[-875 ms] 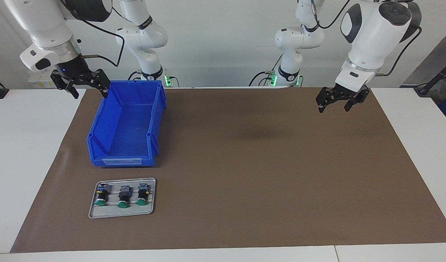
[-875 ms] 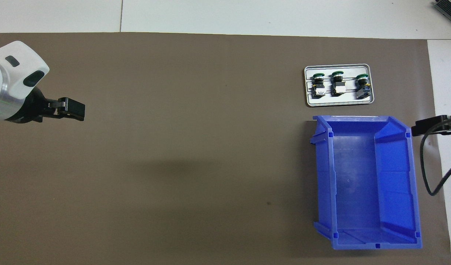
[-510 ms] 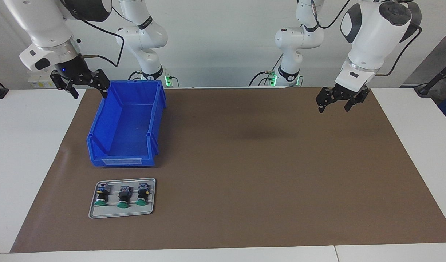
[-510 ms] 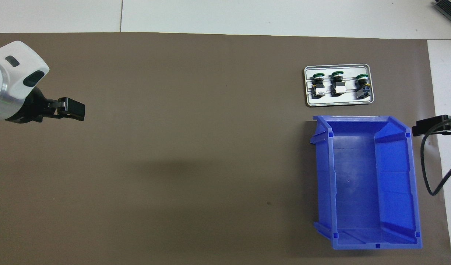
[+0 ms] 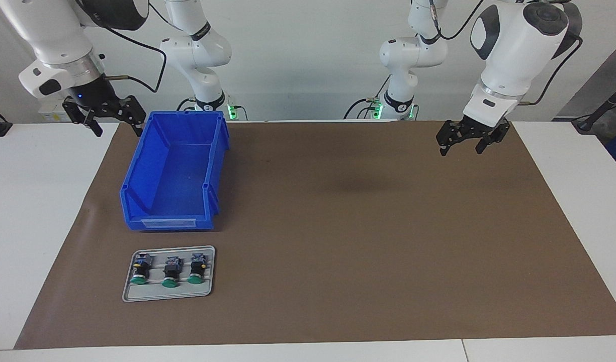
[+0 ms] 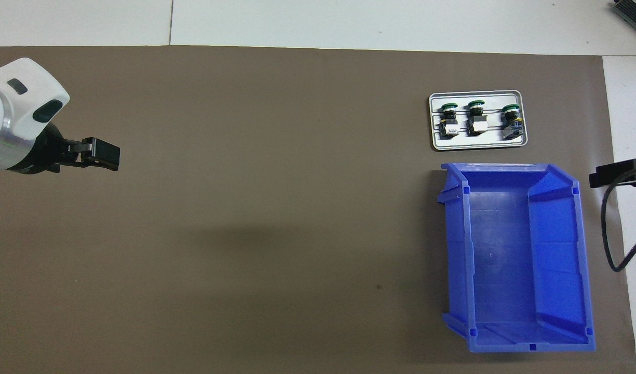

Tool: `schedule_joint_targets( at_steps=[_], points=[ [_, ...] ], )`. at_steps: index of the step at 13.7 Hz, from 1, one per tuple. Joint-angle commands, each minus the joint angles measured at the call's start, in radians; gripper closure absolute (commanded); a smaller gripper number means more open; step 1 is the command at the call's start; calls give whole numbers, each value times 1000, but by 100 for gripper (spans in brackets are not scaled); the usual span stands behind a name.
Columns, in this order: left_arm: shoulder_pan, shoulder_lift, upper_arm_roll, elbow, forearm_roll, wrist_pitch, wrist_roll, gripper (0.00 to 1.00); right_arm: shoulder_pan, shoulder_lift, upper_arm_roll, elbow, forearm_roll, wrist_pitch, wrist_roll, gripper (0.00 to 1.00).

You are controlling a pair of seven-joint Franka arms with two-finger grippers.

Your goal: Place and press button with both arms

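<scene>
One camera sits high across the table, facing the two white robot arm bases at its twelve o'clock and taking in the whole brown paper mat from a fair way off. The other hangs high above the robots' end, looking forward and steeply down, half a turn from the first. Both share the mat, the open blue plastic bin and the small grey metal tray

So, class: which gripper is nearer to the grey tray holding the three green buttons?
Right. The right gripper hangs beside the blue bin, at the grey tray's end; the left gripper waits over the mat's other end.
</scene>
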Motion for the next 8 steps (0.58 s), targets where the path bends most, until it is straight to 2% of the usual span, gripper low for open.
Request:
schedule_joint_targets(
  at_steps=[1, 3, 4, 7, 8],
  points=[
    [8, -22, -4, -29, 17, 16, 5, 0, -3, 82, 5, 75, -4, 47, -18, 0],
    [8, -22, -4, -29, 17, 16, 5, 0, 0, 149, 11, 86, 10, 142, -14, 0],
    [8, -22, -4, -29, 17, 16, 5, 0, 0, 215, 13, 99, 19, 184, -12, 0],
    [8, -22, -4, -29, 17, 16, 6, 0, 2, 442, 24, 252, 39, 295, -12, 0],
    [8, -22, -4, -29, 17, 16, 6, 0, 2, 487, 28, 257, 42, 359, -11, 0]
  ],
)
